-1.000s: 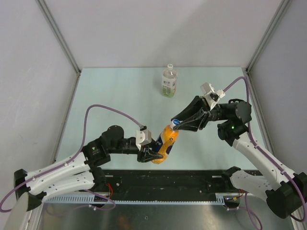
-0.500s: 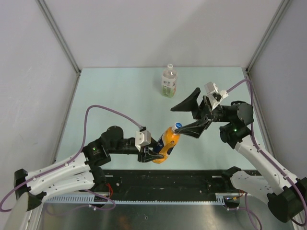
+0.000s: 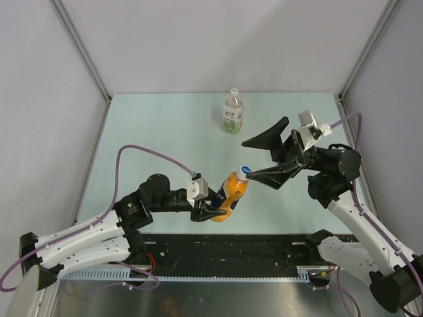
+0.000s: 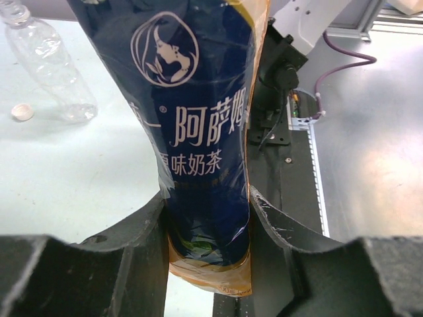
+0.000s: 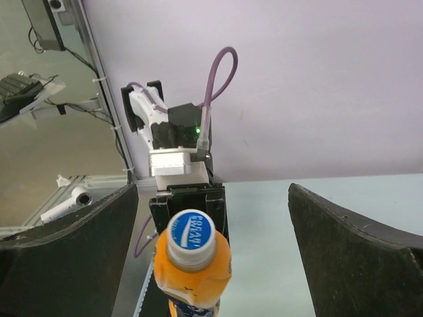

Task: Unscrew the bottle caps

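So the left gripper (image 3: 210, 212) is clamping down on the lower body of the tilted orange bottle (image 3: 231, 193), whose blue-and-white cap (image 3: 244, 170) is sitting screwed on and pointing at the right gripper (image 3: 247, 158), jaws gaping wide apart just beside it.

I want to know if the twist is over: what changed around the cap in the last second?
The right pincer let go of the blue cap, opened wide and drew back to the right. The cap is still on the orange bottle, which the left pincer keeps clamped near its base. The clear bottle at the back has not moved.
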Controlling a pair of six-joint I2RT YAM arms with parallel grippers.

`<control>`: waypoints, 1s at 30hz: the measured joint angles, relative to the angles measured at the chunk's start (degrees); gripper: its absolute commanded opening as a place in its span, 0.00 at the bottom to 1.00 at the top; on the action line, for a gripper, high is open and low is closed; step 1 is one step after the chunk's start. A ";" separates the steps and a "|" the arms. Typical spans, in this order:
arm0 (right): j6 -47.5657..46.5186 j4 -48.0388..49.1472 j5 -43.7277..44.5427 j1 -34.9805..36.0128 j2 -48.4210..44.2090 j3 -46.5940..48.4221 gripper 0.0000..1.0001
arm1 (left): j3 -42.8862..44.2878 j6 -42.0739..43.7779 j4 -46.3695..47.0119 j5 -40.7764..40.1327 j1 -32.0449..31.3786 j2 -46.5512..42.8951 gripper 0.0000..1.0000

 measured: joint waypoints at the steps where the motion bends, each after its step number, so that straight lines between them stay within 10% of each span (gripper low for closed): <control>1: 0.07 -0.09 0.59 0.00 -0.35 0.00 0.99 | 0.00 0.00 0.00 -0.52 -0.04 0.00 0.00; 18: -0.57 -15.58 24.26 -0.26 -1.38 0.00 0.99 | 1.60 -1.51 -1.25 -22.88 -0.31 7.48 0.00; 30: -1.97 -33.77 46.51 7.15 3.89 5.99 0.96 | 6.62 -4.48 -3.80 -55.52 -7.61 17.03 0.00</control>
